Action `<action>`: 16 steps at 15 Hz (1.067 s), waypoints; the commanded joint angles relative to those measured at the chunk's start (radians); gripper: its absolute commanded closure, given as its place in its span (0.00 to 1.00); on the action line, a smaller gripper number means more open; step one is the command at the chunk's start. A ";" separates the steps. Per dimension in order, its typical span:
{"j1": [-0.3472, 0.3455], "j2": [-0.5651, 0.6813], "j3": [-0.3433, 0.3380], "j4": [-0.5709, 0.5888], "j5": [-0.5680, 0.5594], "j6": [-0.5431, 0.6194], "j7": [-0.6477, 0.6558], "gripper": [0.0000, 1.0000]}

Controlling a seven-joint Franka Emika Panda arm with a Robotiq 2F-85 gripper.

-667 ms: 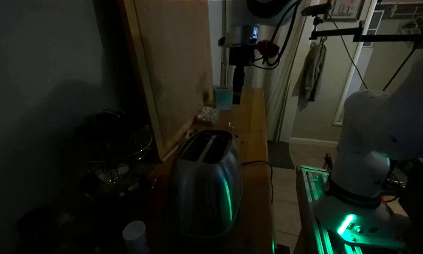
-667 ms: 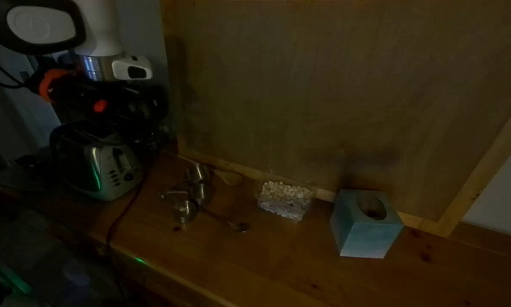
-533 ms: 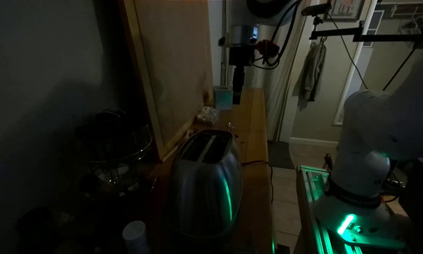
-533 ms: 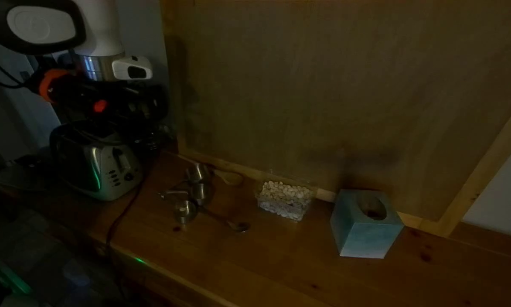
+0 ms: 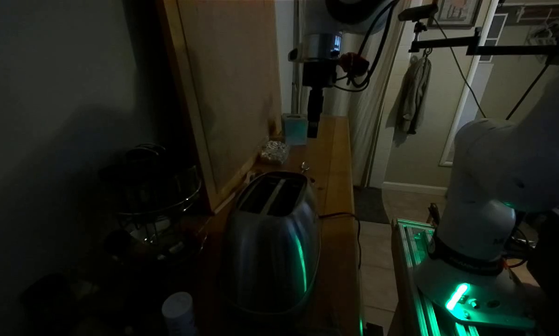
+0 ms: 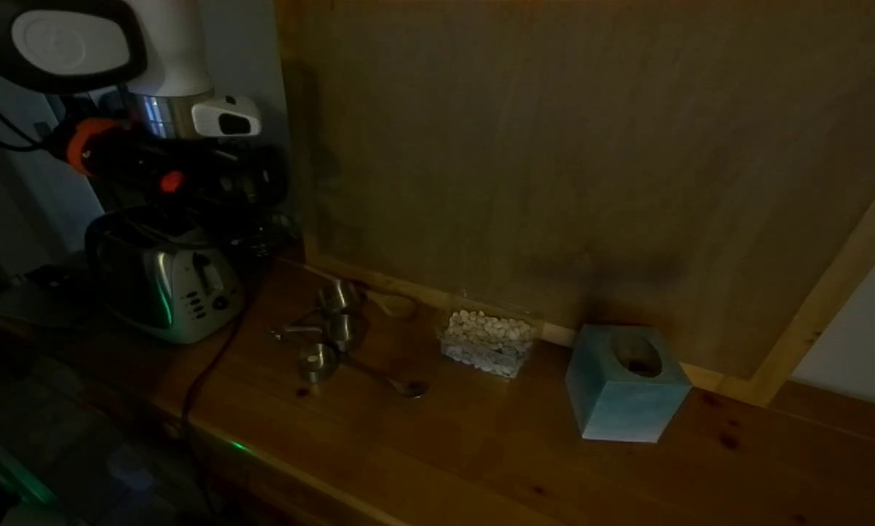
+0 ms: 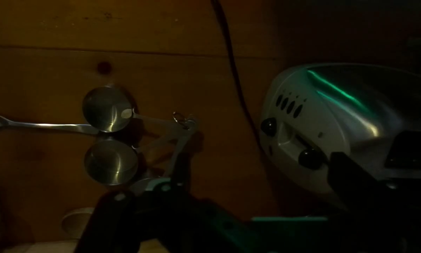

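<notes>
Above counter (image 6: 481,453), btwn toaster (image 7: 333,116) and measuring cups (image 7: 111,162) per wrist view: gripper (image 7: 260,161) is spread, nothing held, no contact AFAICT. Cups lie on the wood, handles ringed together; toaster upright, lever (image 7: 310,159) looks up. Nothing done yet IMO, all handling left.

Fingers (image 7: 353,179) black. Under them: counter (image 7: 161,77) orange-brown, dark-knotted; cups (image 7: 110,162) silver; cord (image 7: 232,58) dark. Near fingers: toaster (image 7: 331,121) silver, green-streaked, black-knobbed. Farther from fingers: box (image 6: 627,409) pale blue; tub (image 6: 485,361) clear, lumps (image 6: 488,326) inside whitish.
</notes>
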 commanded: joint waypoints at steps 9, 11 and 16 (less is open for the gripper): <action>-0.047 0.090 0.040 0.062 -0.191 0.007 -0.074 0.00; -0.048 0.124 0.037 0.075 -0.267 0.033 -0.126 0.00; -0.047 0.147 0.026 0.073 -0.327 0.067 -0.221 0.00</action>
